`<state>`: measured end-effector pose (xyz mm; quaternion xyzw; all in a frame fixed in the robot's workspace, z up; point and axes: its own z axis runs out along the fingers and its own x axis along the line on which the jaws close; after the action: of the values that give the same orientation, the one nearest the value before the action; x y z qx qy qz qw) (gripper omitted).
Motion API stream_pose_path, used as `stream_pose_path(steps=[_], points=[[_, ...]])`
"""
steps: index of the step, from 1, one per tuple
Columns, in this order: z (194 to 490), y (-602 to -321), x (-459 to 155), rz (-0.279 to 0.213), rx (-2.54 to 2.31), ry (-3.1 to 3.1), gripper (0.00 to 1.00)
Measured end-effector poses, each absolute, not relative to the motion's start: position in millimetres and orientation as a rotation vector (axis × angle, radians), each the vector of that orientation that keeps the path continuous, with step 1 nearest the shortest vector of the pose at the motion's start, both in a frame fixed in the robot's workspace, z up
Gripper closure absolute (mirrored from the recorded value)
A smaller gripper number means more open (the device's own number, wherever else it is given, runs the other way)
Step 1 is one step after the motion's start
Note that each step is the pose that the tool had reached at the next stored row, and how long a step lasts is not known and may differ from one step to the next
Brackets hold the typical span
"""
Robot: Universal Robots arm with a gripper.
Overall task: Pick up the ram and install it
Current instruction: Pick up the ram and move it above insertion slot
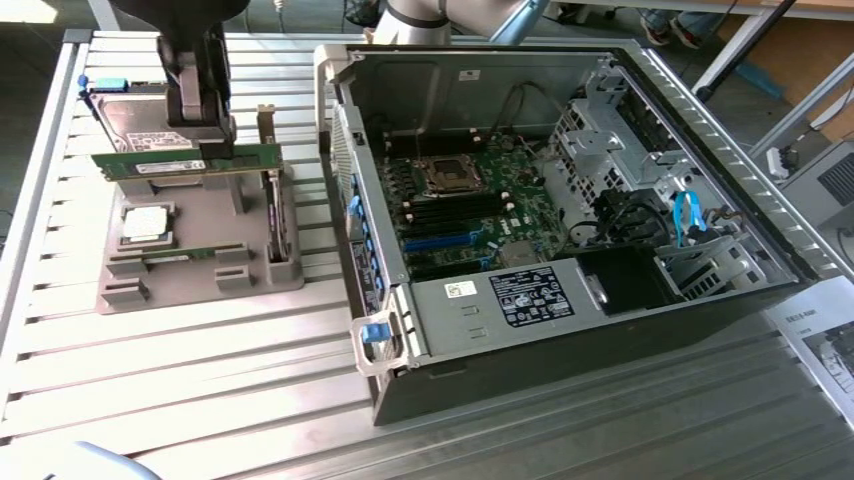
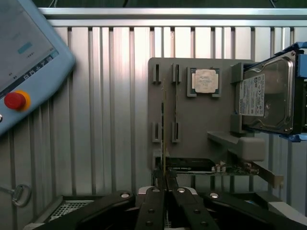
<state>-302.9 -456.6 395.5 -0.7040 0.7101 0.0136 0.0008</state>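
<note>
I have the pincer (image 1: 211, 148) closed on the ram (image 1: 147, 165), at its top edge. Risk: the thin stick could twist or slip in so narrow a grip and snag the grey holder (image 1: 187, 282). The ram hangs straight below the pincer, jutting out both sides, over the holder on the tabletop (image 1: 200, 385).

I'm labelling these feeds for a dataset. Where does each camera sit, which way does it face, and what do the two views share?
Exterior view: sits high off the arm, looking down at the slatted table, the grey parts holder and the open computer case; the gripper, shut on the ram, shows above the holder.
Wrist view: rides on the wrist, looking down along the gripper's fingers at the holder and a teach pendant.
Shared: gripper, ram, holder, processor chip and hard drive.
</note>
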Motion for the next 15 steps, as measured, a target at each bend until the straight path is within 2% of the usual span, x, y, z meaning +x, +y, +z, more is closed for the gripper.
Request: stream_pose_path(steps=[15], points=[[395.5, -456.6, -265.5, 0.043, -2.211, 2.23, 0.88]])
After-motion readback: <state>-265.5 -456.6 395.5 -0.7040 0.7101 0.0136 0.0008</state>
